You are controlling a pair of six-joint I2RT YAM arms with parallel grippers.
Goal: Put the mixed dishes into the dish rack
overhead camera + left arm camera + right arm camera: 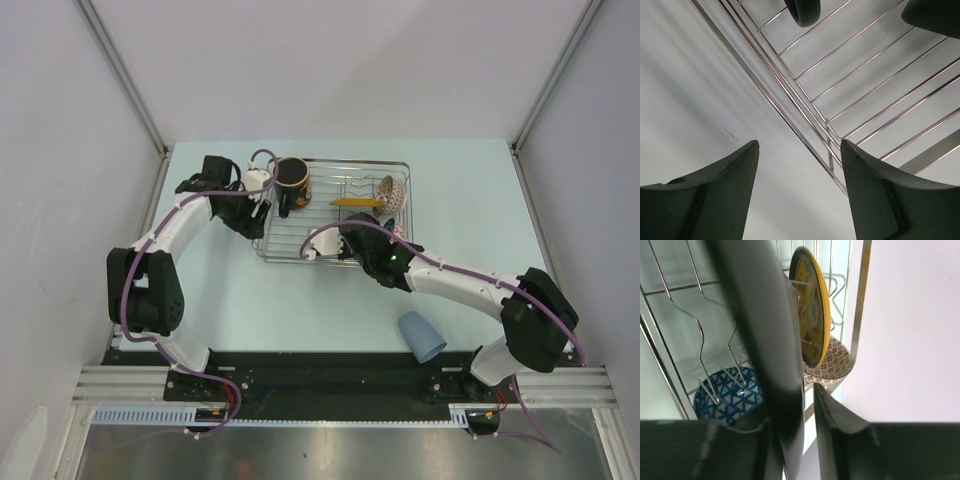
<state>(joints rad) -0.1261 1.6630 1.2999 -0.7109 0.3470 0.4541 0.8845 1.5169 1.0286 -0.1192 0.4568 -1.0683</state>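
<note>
The dish rack (300, 235) is a silver wire basket in the middle of the table. In it stand the dark mug (293, 181) at the back left, the yellow plate on edge, and the pinkish-beige bowl (832, 362) behind it. The blue patterned bowl (732, 397) stands on edge in the slots. A dark rim (765, 330) runs between the fingers of my right gripper (792, 400), and a slit of light shows beside the right finger. My left gripper (799, 145) is open and empty over the table at the rack's left side. The light-blue cup (422, 336) lies on the table.
The rack's wire wall (790, 100) runs close past my left fingers. White walls close the table in on the left, back and right. The cup lies beside the right arm's forearm (470, 285), near the black rail at the front edge.
</note>
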